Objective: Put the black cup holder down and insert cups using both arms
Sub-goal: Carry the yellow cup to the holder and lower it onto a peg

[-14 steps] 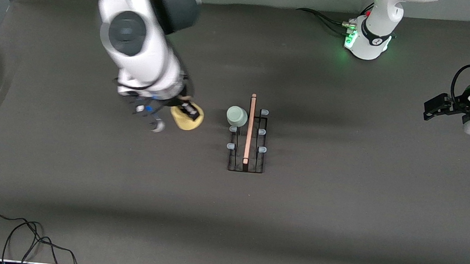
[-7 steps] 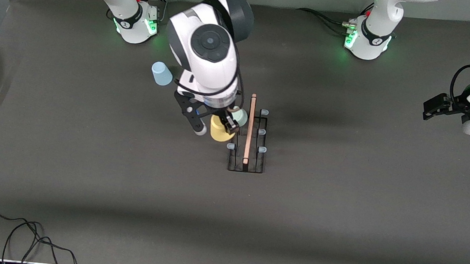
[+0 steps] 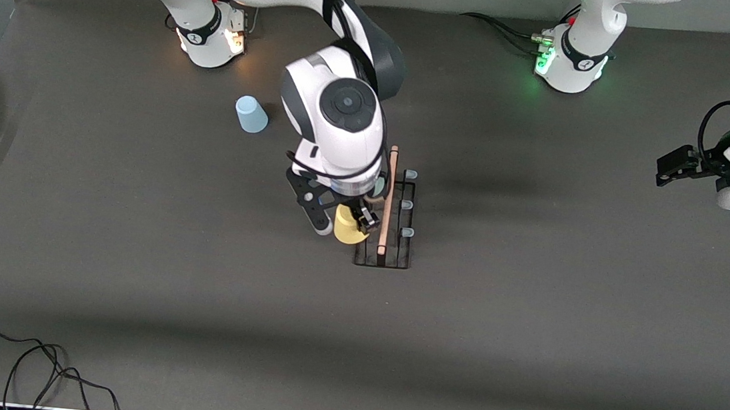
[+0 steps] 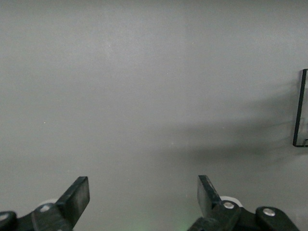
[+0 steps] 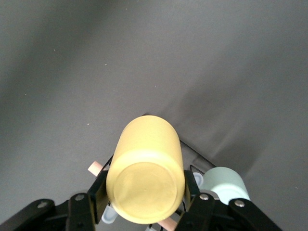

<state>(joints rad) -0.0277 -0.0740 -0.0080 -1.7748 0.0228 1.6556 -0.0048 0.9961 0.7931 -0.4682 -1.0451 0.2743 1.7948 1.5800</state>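
The right gripper [image 3: 344, 224] clasped the pale yellow cup [image 5: 144, 171] over the black cup holder [image 3: 384, 234], whose peg bore the mint green cup [image 5: 224, 183]. The left gripper [image 4: 142, 199] waited, fingers apart. The light blue cup [image 3: 250, 114] stood near the right arm's base.

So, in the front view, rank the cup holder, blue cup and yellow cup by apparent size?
1. black cup holder, clearly largest.
2. blue cup and yellow cup: look alike; the yellow one is raised in the right tool and partly hidden, so unranked.
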